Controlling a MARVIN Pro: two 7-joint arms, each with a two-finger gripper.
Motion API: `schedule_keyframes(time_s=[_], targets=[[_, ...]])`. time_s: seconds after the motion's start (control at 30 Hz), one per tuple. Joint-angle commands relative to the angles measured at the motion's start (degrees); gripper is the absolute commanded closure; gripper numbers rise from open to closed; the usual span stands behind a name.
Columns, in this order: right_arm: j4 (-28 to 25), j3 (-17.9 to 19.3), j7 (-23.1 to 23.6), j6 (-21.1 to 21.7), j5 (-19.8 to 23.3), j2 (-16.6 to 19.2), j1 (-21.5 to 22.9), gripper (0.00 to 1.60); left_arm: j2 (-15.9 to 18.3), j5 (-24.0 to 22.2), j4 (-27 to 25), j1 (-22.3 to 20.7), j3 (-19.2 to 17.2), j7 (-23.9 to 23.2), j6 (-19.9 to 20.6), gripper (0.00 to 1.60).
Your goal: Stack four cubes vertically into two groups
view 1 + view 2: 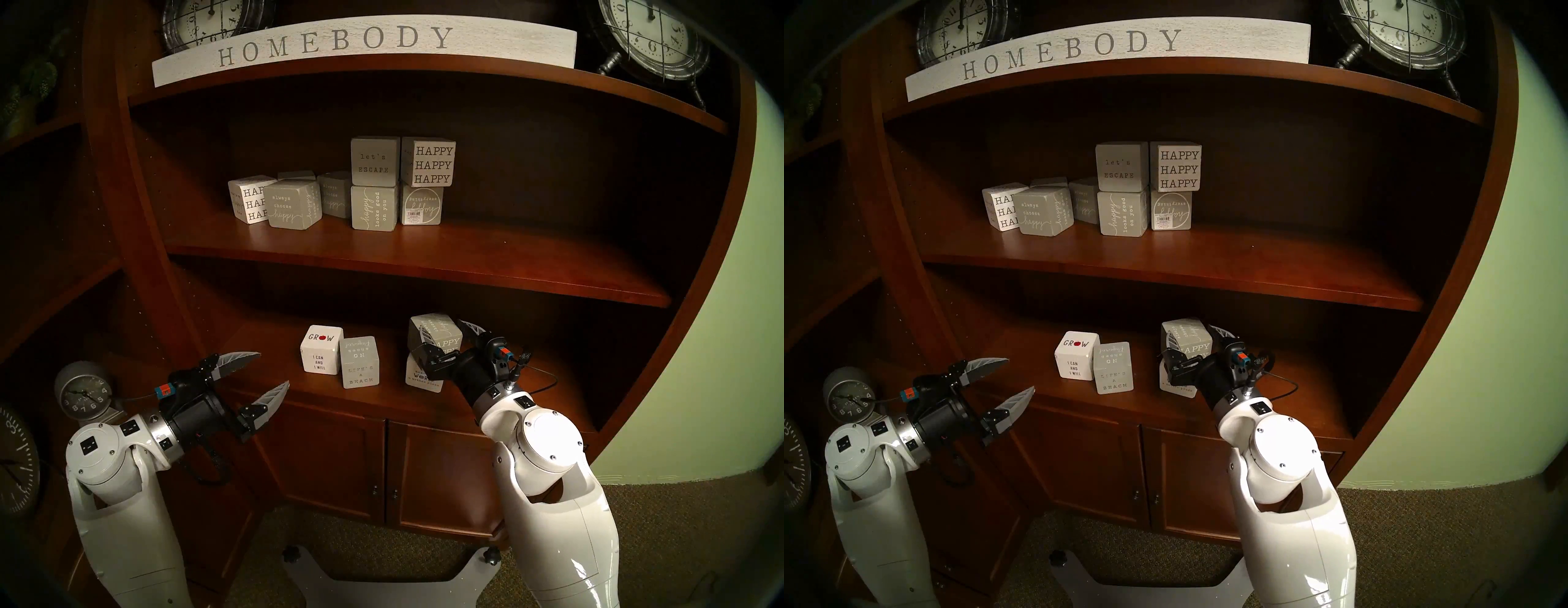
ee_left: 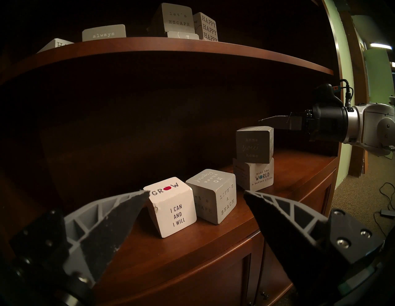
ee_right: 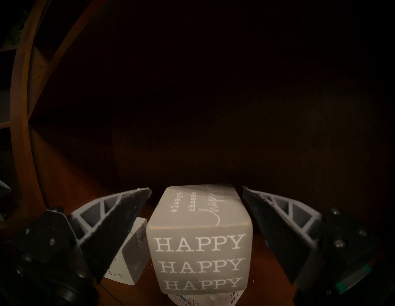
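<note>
L gripper [image 1: 271, 371] hangs off the front-left of the lower shelf [image 1: 424, 407], jaws spread wide, nothing between them. It sits well short of the cubes but, per its wrist cam, is aimed at the loose pair.

Next over: the white GROW cube [image 1: 321, 349], apple face up, "I CAN AND I WILL" facing front. Touching or just beside its R flank is the grey LIFE'S A BEACH cube [image 1: 360, 361], turned a bit off-square. Both rest flat on the shelf, unstacked, so this group is not yet done.

Further R, the grey HAPPY cube [image 1: 435, 335] sits on top of a white cube [image 1: 422, 378] w/ "make the WORLD a better place" on one side. The top block is rotated relative to the bottom one, corners overhanging, but appears seated. R gripper [image 3: 196, 193] straddles the top cube w/ jaws parted; the wrist cam shows a clear gap each side, so no grip.

Handling, as a judgement: the blocks look rigid, matte and solid, prob wood, w/ modest weight. They won't deform, and the flat faces suit a parallel pinch. Best hold is on two opposite side faces, mid-height, pads square to the faces. The tight spacing of the L pair leaves little room for a finger between them, so pinching the front and back faces, or taking the grey one by its free sides, looks safer. A skewed placement risks sliding off.
</note>
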Motion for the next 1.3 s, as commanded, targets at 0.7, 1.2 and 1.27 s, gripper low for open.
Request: schedule_keyframes(time_s=[0.7, 1.2, 1.27], targets=[[-10.46, 5.09, 23.19, -3.95, 11.28, 15.35, -8.17, 0.0, 0.12, -0.13, -0.54, -0.06, 0.07, -0.04, -0.05, 0.0], [-5.95, 10.71, 39.16, -13.36, 19.86, 26.13, -18.15, 0.0, 0.13, -0.14, -0.54, -0.06, 0.07, -0.05, -0.05, 0.0], [-5.02, 10.53, 40.74, -15.01, 21.32, 26.98, -17.86, 0.0, 0.11, -0.14, -0.59, -0.03, 0.07, -0.03, -0.04, 0.0]])
